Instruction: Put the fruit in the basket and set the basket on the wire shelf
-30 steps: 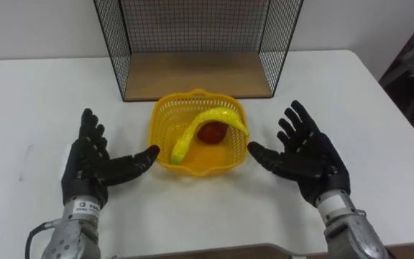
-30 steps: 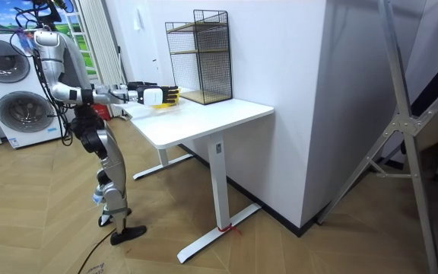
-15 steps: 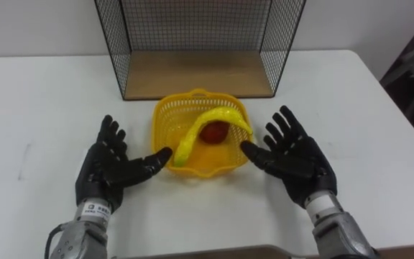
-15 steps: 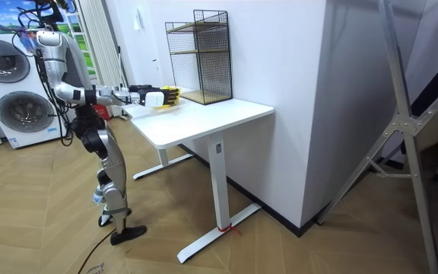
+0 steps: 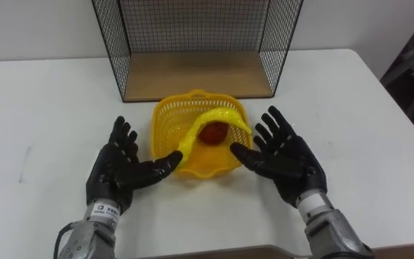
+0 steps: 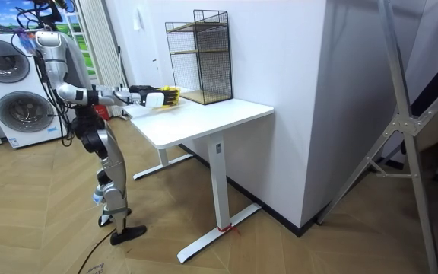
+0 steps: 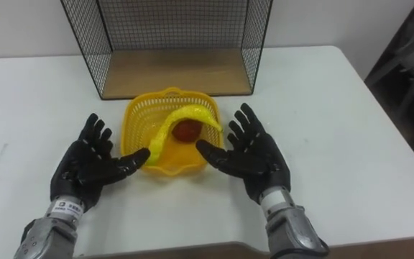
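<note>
A yellow plastic basket (image 5: 165, 116) (image 7: 136, 114) stands on the white table just in front of the wire shelf (image 5: 196, 73) (image 7: 175, 70). Inside it lie a yellow banana (image 5: 205, 123) (image 7: 176, 119), curving over the rim, and a red fruit (image 5: 211, 133) (image 7: 185, 130). My left hand (image 5: 126, 168) (image 7: 88, 167) is open, palm inward, its thumb at the basket's left front wall. On the other side my right hand (image 5: 282, 157) (image 7: 253, 158) is open too, thumb at the right front wall. In the room view the basket (image 6: 169, 94) sits between both hands.
The wire shelf has a wooden floor and black mesh sides, open toward me. The white table (image 5: 45, 108) (image 6: 204, 120) extends to both sides. In the room view I stand at the table's end, with washing machines (image 6: 12, 95) behind me.
Both hands have moved inward from wide apart until their thumbs reach the basket's sides. The basket and fruit have stayed put.
</note>
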